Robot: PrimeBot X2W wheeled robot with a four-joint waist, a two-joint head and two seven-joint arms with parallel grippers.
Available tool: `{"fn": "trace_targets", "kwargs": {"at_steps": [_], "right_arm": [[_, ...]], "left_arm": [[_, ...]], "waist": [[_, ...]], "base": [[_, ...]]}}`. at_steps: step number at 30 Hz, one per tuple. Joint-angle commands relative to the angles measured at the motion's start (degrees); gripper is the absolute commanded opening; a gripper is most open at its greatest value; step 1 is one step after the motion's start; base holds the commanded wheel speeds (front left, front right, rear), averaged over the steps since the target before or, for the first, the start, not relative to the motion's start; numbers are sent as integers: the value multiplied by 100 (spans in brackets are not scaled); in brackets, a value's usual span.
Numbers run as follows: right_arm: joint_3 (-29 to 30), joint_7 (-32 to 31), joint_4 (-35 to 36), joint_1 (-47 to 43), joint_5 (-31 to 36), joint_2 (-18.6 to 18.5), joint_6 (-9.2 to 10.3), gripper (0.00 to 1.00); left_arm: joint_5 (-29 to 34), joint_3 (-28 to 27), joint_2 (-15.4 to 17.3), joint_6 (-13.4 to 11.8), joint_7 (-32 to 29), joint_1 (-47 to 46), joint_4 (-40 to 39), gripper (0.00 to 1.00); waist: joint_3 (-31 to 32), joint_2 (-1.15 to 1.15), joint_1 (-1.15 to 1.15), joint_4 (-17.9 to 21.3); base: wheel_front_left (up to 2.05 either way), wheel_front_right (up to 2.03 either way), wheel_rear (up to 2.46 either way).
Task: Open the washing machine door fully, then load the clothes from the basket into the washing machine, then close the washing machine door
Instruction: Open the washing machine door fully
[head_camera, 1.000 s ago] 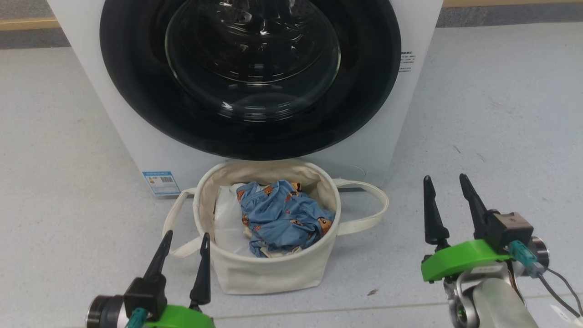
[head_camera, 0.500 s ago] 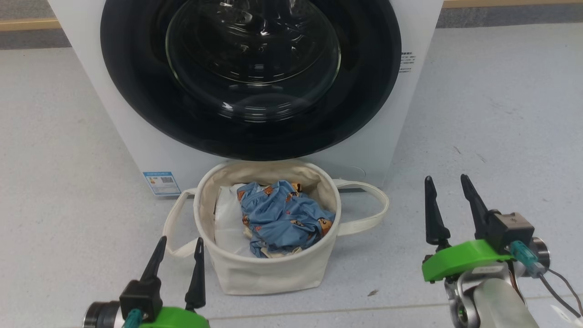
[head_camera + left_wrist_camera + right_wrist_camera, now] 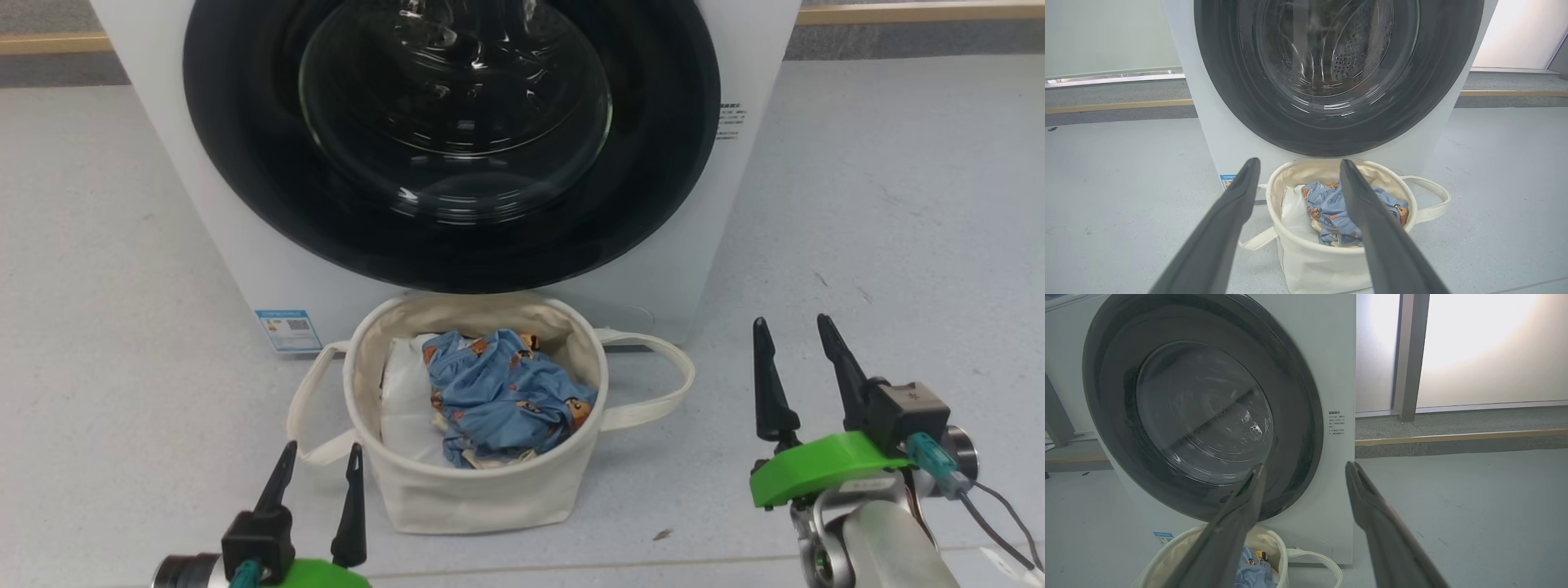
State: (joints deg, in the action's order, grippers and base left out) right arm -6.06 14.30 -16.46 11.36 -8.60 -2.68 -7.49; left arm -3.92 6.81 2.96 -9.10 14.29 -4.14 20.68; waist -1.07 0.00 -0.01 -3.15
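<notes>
Currently the light blue bear-printed garment (image 3: 498, 392) lies in the round cream canvas basket (image 3: 473, 500) before the white washing machine (image 3: 269, 278) with its closed black-rimmed door (image 3: 245, 163), ahead-right of the parted, empty fingers of the left gripper (image 3: 321, 449) (the right gripper (image 3: 792, 320), likewise parted, stands well apart).
</notes>
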Motion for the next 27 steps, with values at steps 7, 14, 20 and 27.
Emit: {"fn": "trace_targets", "kwargs": {"at_steps": [7, 14, 20, 27], "right_arm": [[-93, 70, 162, 195, -27, -20, 0, 100], [-62, 70, 161, 211, -40, -20, 0, 100], [-59, 70, 161, 220, -62, -20, 0, 100], [-72, 70, 172, 210, -76, -20, 0, 100]], "left_arm": [[136, -144, -4, -88, 71, -275, -63, 100], [154, -177, -4, -108, 71, -302, 17, 100], [117, -243, -4, -143, 71, -330, 13, 100], [62, -368, -6, -222, 71, -277, -255, 100]], "waist": [[-34, 0, 1, -11], [-50, 0, 1, -21], [-49, 0, 1, -14], [-50, 0, 1, -11]], "base": [[164, 63, -227], [119, 124, -243], [82, 160, -242], [95, 113, -208]]}}
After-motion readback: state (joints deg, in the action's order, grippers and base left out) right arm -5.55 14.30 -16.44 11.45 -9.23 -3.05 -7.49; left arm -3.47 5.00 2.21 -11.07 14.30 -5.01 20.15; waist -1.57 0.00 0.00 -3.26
